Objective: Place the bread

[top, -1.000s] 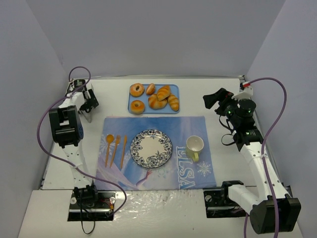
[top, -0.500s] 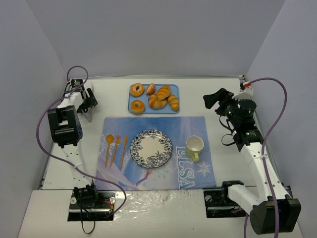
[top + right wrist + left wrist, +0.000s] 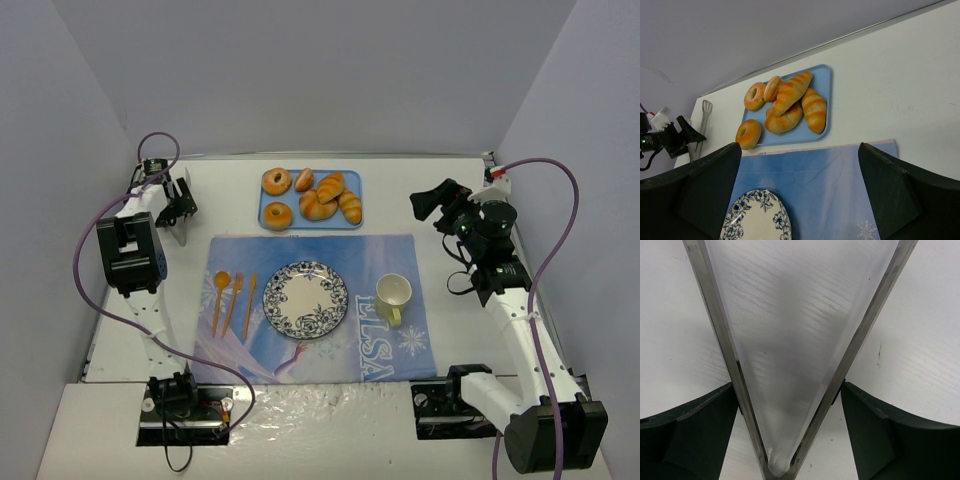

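Note:
Two near-identical golden ring breads lie on the blue tray [image 3: 352, 180]: one at its front left [image 3: 277, 214], one at its back left [image 3: 277, 181]. Both show in the right wrist view, front [image 3: 748, 133] and back [image 3: 755, 95]. I cannot tell which is the task's bread. My left gripper [image 3: 177, 207] is at the far left of the table, its fingers [image 3: 700, 425] touching both arms of metal tongs [image 3: 790, 340] near their hinge. My right gripper [image 3: 432, 202] is open and empty, raised at the right, facing the tray [image 3: 826, 100].
Several ridged crescent rolls [image 3: 325, 196] fill the tray's right side. A blue placemat [image 3: 390, 255] holds a patterned plate [image 3: 306, 299], a yellow mug [image 3: 393, 296] and orange cutlery [image 3: 233, 298]. Grey walls enclose the table.
My left wrist and its cable have shifted very slightly at the tongs. The breads and the right arm have not moved.

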